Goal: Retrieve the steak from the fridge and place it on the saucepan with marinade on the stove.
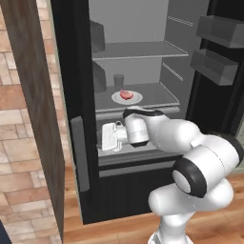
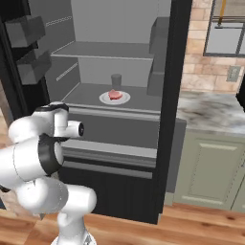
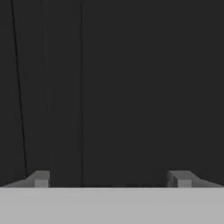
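Hand view showed the gripper (image 3: 110,179) with its two fingertips (image 3: 40,178) spread wide apart near the bottom corners, nothing between them, facing a dark flat surface with faint vertical lines. The gripper held nothing and touched nothing visible.

Left base view showed the white hand (image 1: 112,137) pointing toward the left side of the open fridge (image 1: 86,95), level with the drawer front below the plate shelf.

The fridge stood open with grey interior shelves. On the middle shelf (image 1: 162,93) sat one round white plate (image 1: 127,97), and on it lay one steak (image 1: 126,94), a small pink-red lump. The steak was above and behind the hand, apart from it. One small grey cup (image 1: 118,80) stood upright just behind the plate. Two dark door bins hung on the opened left door, one above the other. Two grey door bins (image 1: 214,66) hung on the opened right door.

Right base view showed a marbled counter (image 2: 210,112) beside the fridge, over pale green cabinets (image 2: 210,167).
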Controlling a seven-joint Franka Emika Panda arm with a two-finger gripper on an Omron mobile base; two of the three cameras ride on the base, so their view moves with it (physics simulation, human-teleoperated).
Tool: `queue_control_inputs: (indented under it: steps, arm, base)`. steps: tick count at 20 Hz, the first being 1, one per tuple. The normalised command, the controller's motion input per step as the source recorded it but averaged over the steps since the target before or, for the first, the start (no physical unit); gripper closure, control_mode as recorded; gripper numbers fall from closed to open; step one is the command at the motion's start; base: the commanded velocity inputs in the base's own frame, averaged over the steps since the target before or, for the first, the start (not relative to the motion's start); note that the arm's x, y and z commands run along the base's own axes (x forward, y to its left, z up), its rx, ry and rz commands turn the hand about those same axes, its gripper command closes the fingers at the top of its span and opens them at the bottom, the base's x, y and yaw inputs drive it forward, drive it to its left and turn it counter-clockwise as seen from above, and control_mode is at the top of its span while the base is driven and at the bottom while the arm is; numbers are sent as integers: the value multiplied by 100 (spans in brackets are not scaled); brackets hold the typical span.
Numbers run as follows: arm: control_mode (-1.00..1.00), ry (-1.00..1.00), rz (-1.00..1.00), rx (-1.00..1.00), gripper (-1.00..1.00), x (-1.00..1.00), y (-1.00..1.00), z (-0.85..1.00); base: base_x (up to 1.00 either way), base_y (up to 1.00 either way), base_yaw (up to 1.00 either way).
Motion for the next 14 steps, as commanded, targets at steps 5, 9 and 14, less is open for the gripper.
queue_control_inputs:
  steps: [5, 9, 14]
  arm:
    - [-100, -4, 5, 0, -100, -1, 97, -20]
    - [-100, -19, 0, 0, -100, -15, 42, 4]
    - [-100, -21, -5, 0, -100, -32, -8, 27]
  base:
    - [0, 0, 0]
    - [0, 0, 0]
    - [0, 0, 0]
